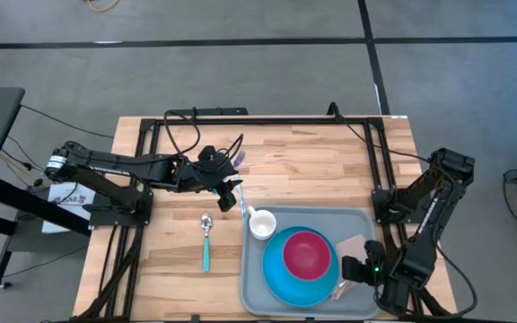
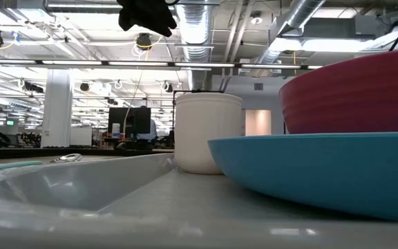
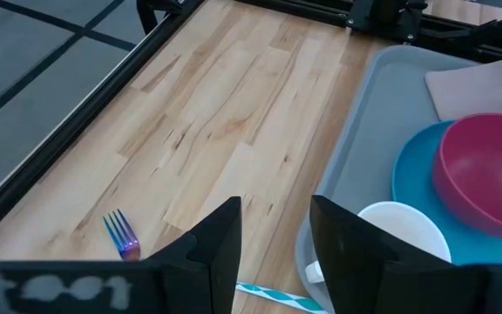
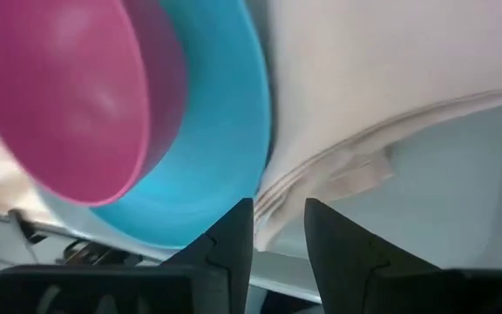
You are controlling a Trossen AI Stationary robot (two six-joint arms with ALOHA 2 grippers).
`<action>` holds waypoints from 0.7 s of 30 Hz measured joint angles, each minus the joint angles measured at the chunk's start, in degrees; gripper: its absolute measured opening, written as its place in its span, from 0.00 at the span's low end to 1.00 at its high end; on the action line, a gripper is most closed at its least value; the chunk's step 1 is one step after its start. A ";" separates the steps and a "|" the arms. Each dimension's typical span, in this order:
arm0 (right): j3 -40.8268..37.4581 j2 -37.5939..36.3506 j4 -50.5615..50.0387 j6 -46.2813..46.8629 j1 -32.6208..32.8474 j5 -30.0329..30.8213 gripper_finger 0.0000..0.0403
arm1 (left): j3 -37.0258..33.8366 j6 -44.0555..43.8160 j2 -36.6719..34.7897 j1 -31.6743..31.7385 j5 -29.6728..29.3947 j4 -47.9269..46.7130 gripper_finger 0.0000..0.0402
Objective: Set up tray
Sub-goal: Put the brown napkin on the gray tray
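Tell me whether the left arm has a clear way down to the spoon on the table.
Probably yes. The spoon lies alone on bare wood, left of the tray, with nothing on it. The left gripper hangs well above the table, beyond the spoon, fingers open and empty.

A light wooden butcher-block table [image 1: 312, 170] seen from above, bordered by a black metal frame [image 1: 267, 119]. Directly on the wood lie a light-grey tray [image 1: 256, 274] at the near right and a spoon with a teal handle [image 1: 206, 242] just left of it. A fork with a purple, iridescent head [image 3: 122, 233] lies near the middle, beside the tray's far left corner.
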 joint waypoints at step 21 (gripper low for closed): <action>2.23 0.69 -13.33 11.25 -0.32 -6.27 0.24 | 0.00 0.00 0.00 0.00 0.07 -0.01 0.32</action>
